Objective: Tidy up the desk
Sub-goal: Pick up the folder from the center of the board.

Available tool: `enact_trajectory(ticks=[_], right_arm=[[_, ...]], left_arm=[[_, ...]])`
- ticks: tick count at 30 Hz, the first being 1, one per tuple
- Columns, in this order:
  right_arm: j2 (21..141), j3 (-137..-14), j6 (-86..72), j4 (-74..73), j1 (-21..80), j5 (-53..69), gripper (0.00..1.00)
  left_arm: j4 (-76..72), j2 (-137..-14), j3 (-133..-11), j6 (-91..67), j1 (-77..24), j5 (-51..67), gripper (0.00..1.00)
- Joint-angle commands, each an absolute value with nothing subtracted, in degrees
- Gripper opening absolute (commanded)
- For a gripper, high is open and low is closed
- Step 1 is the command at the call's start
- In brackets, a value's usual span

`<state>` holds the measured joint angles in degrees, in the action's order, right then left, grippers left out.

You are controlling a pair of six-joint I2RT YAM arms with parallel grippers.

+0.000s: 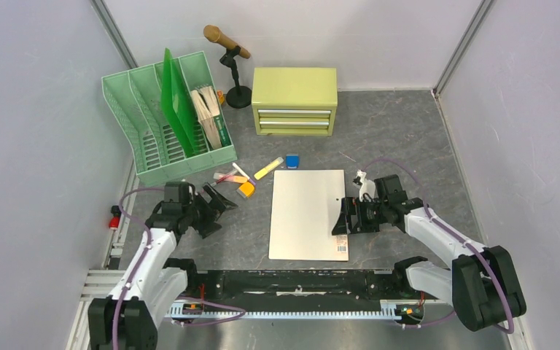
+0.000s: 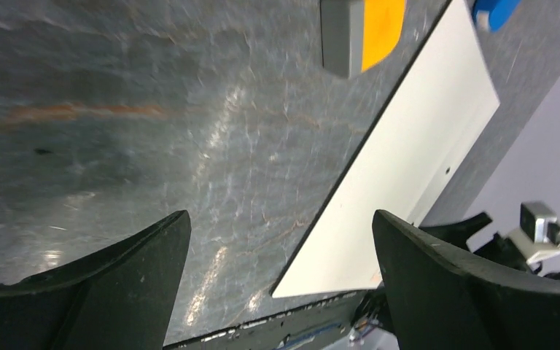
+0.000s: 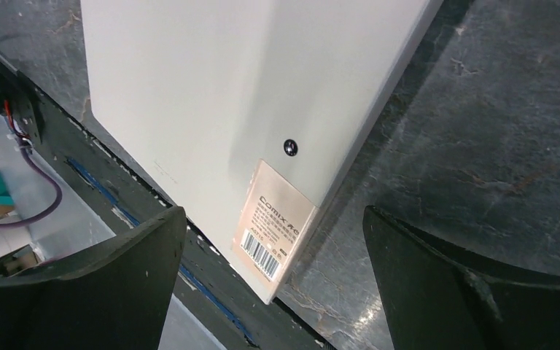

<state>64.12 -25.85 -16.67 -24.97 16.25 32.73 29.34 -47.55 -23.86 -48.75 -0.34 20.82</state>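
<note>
The desk [image 1: 394,131] is a dark grey mottled tabletop. A white flat board [image 1: 309,213] with a barcode label lies at its near middle; it also shows in the left wrist view [image 2: 415,168] and the right wrist view [image 3: 248,80]. My left gripper [image 1: 217,204] is open and empty, low over bare desk left of the board. My right gripper [image 1: 343,219] is open and empty at the board's near right edge, above the label [image 3: 273,230]. Small items lie around the board's back left corner: an orange-grey piece [image 1: 246,189], a yellow bar [image 1: 268,168], a pink-white pen [image 1: 233,175], a blue piece [image 1: 292,161].
A green file rack [image 1: 168,117] with a green folder and papers stands at the back left. A yellow-green two-drawer cabinet [image 1: 294,100] stands at the back middle. A brown microphone on a black stand [image 1: 232,65] is between them. Pale walls enclose the desk.
</note>
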Motion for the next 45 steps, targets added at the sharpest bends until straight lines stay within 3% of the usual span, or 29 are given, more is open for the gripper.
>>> enact_trajectory(ticks=[1,9,20,26,35,45], right_arm=[[66.52,-21.71,-17.1,-23.61,16.17,30.66,0.99],[67.06,-22.83,-16.76,-24.17,16.06,27.51,0.99],[66.2,-26.14,-15.08,-26.05,16.08,20.76,0.99],[67.84,-26.9,-14.26,-25.56,16.09,19.07,0.99],[70.29,-23.71,-16.37,-20.06,16.08,24.65,0.99],[71.93,-21.23,-19.15,-14.57,16.08,32.36,0.99]], left_arm=[[21.74,-48.05,-21.56,-54.65,-6.02,23.8,1.0],[15.11,-57.09,-22.43,-57.13,-18.83,20.72,1.0],[8.09,-66.39,-23.38,-59.59,-27.92,16.48,0.99],[9.43,-74.92,-28.53,-58.23,-33.13,13.78,0.85],[16.73,-88.13,-38.92,-54.67,-41.31,9.82,0.81],[16.76,-89.28,-38.41,-55.07,-43.4,9.26,0.79]])
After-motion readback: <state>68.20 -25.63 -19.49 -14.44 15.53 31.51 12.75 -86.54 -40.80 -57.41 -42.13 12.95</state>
